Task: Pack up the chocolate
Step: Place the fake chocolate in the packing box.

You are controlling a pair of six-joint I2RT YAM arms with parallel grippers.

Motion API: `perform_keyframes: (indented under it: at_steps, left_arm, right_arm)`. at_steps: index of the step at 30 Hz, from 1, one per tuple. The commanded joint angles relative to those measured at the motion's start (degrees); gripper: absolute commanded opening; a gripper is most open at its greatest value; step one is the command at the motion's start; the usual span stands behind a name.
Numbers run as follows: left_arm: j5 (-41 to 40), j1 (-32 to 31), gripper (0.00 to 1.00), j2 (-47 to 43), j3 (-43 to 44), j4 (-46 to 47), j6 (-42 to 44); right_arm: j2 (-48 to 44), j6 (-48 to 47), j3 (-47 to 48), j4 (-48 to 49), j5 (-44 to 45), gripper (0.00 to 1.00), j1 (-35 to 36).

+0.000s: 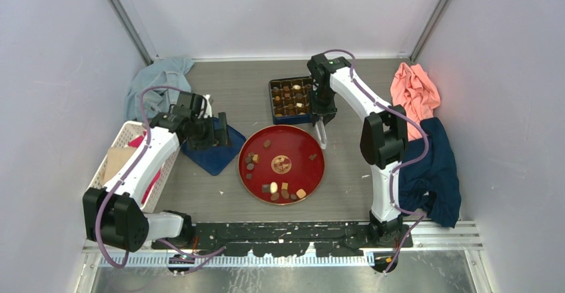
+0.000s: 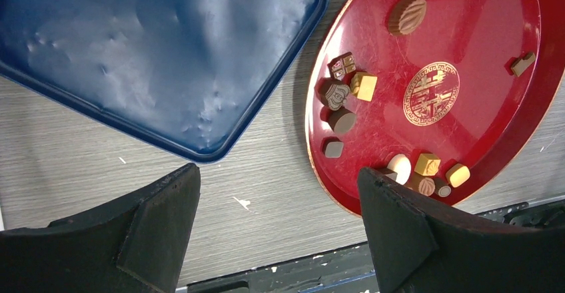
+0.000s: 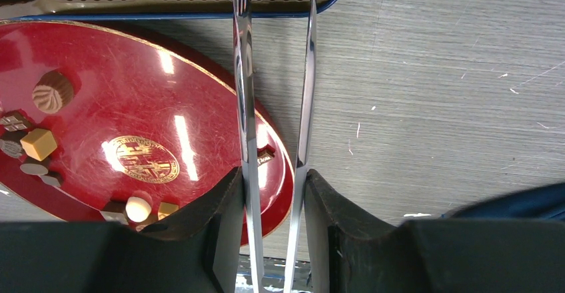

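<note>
The tips of the tongs (image 3: 243,73) run off the top edge of the right wrist view, so I cannot tell whether they pinch anything. The right arm covers the right side of the blue box (image 1: 283,100), and its filled cells are too small to count. The right gripper (image 3: 273,186) is clamped on the tongs' two metal arms, which stand slightly apart over the rim of the red plate (image 2: 493,126), near the box. The left gripper (image 2: 278,176) is spread wide with nothing in it, above the blue lid (image 2: 153,60). Some of the box's cells hold chocolate (image 2: 364,85). More lies loose on the plate: five pieces clustered at its left rim, one ribbed oval alone farther back, one small brown piece near the right rim, and about six at the near rim, one half hidden behind a finger (image 2: 400,233). Three cloths lie at the table's edges.
</note>
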Motion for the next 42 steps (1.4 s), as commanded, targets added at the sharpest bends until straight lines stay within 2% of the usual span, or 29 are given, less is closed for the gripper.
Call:
perform_keyframes:
  at_steps: [1,17,29,42]
  left_arm:
    - [0.93,0.42,0.88,0.01,1.83,1.99,0.40]
    - [0.94,0.42,0.88,-0.26,1.27,2.38,0.14]
    - [1.44,0.42,0.88,-0.08,1.22,2.70,-0.04]
    - [0.97,0.42,0.88,-0.60,0.99,2.21,-0.29]
  right_arm:
    - [-3.38,-0.49,-0.88,0.48,-1.29,0.24,-0.24]
    - [-5.79,0.59,-3.56,1.22,-1.79,0.25,-0.19]
    - [-7.45,1.05,-5.47,2.08,-2.16,0.40,-0.21]
    - [-6.68,1.08,-4.81,2.88,-1.97,0.44,-0.23]
